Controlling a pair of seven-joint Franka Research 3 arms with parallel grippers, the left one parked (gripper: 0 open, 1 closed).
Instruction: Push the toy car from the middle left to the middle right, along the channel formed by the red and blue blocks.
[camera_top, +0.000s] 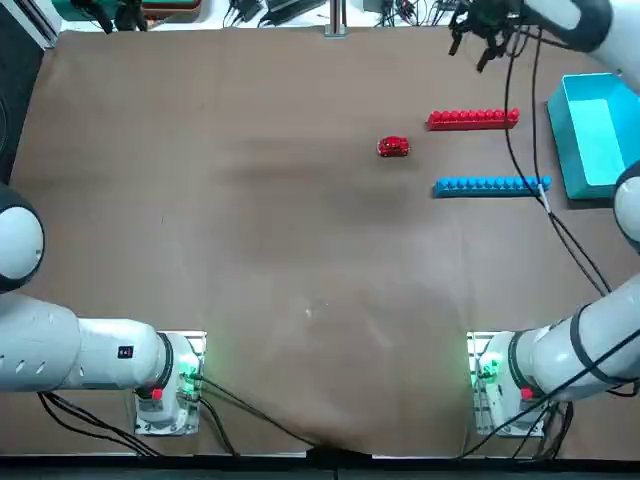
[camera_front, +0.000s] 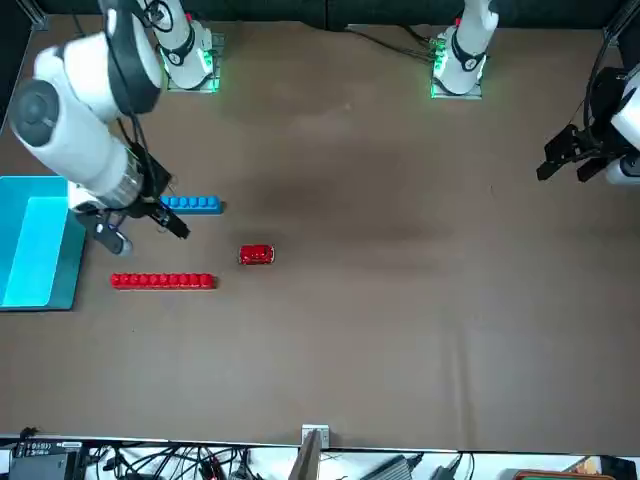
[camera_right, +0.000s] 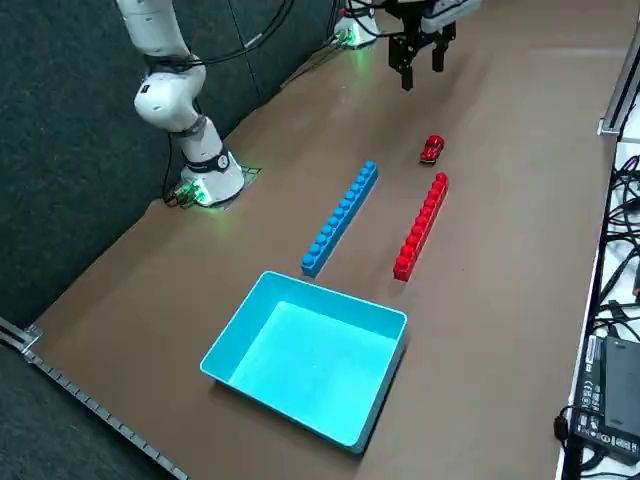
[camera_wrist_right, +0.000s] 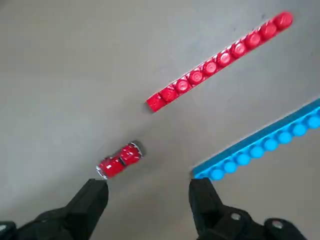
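Toy car, tiny and glossy red (camera_top: 393, 146), is sitting just outside the channel's left mouth, toward the surface's (camera_top: 250, 250) far edge, probably so a rightward push can send it through. Its long axis is running left-right, nearly parallel to the bars; which end is its nose, I cannot tell. The studded red plastic bar (camera_top: 473, 120) and studded blue plastic bar (camera_top: 492, 187) are lying apart, likely serving as guides. Above the surface, the right end effector (camera_wrist_right: 150, 185) is hovering released, fingers spread, holding nothing.
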